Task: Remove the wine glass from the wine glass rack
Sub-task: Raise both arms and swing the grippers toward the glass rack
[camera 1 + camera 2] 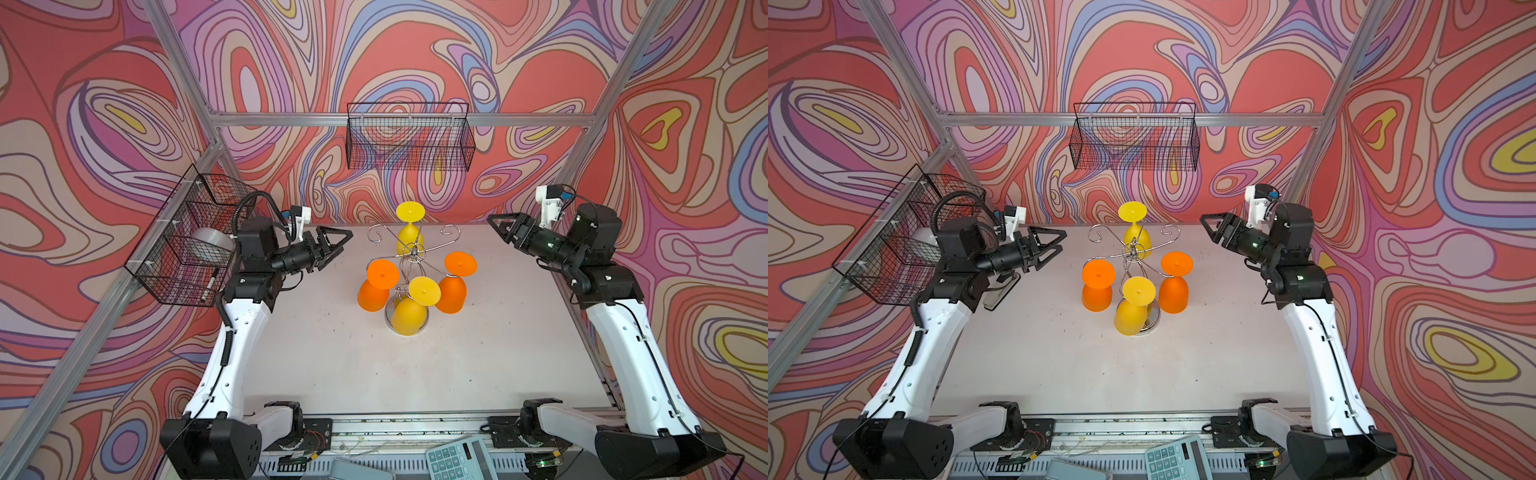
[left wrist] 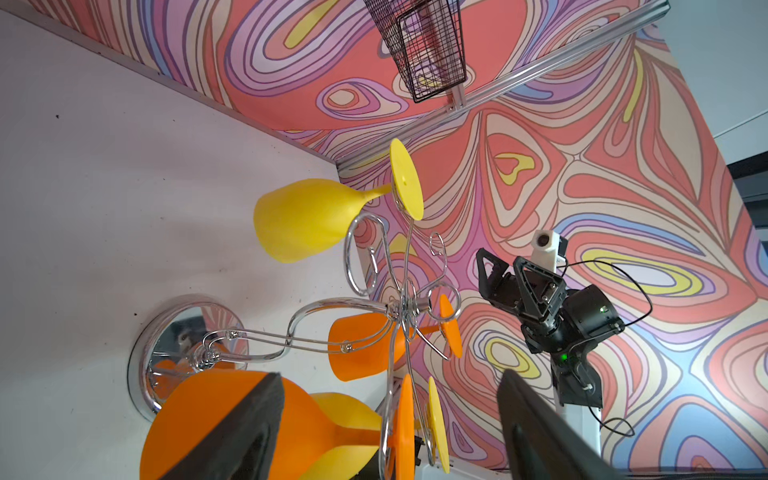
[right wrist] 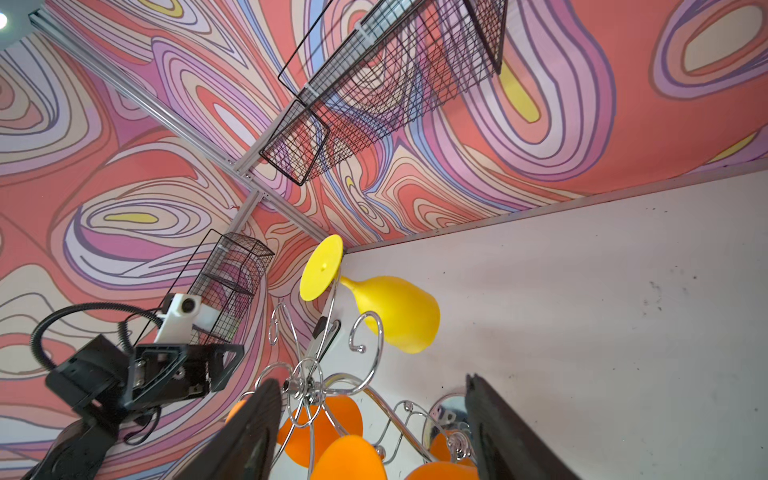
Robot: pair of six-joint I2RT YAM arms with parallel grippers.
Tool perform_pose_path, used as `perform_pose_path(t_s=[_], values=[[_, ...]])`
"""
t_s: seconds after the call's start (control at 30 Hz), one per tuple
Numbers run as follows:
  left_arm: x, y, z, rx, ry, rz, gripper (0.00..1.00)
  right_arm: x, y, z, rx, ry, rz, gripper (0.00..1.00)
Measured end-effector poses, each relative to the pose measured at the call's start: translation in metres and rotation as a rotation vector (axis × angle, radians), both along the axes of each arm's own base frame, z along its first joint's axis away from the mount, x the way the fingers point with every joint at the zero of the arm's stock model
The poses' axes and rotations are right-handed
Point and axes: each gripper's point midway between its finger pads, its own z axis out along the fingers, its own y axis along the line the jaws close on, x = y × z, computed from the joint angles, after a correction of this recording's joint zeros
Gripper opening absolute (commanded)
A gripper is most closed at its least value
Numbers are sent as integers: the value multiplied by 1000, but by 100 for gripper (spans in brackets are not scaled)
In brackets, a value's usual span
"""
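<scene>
side basket [image 1: 183,249]: hung on the frame at the far left, well out of the way. Something silvery is seen inside, can't be told what.
left gripper [image 1: 340,248]: held level near the rack at about hook height. The fingers [image 2: 253,424] are spread wide with nothing between them, probably so a glass can be approached sideways.
left orange glass [image 1: 376,286]: hung upside down by its foot, nearest the left arm, so it's judged the easy pick for that side.
wine glass rack [image 1: 409,254]: stood mid-desk [image 1: 332,365] between both arms, so it can be reached from either one. Four glasses are carried; two curled hooks toward the back are bare.
front yellow glass [image 1: 415,309]: hung low over the mirror base.
back yellow glass [image 1: 410,232]: hung on the far side.
right orange glass [image 1: 455,286]: hung foot-up, nearest the right arm.
right gripper [image 1: 496,230]: pointed at the rack but kept apart from it, fingers [image 3: 253,428] wide and empty.
task status: nothing lifted off yet; which glass is meant can't be told.
</scene>
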Motion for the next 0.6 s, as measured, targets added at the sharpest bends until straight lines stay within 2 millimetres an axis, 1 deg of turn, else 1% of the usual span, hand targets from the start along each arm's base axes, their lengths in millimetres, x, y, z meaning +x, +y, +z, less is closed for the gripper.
perform_pose_path(t_s=[0.1,0.17,0.27,0.43,0.6], values=[[13,-3,-4,-30,11,-9,72,-2,4,0,21,8,28,74],[19,-8,-6,-48,10,-17,72,-3,7,0,34,13,44,73],[21,-13,-7,-59,8,-29,72,-4,11,0,39,13,57,72],[15,-15,-7,-30,-11,-25,72,-7,18,-4,23,17,77,66],[-4,-10,-4,27,-40,-4,71,-13,27,-17,-15,53,97,60]])
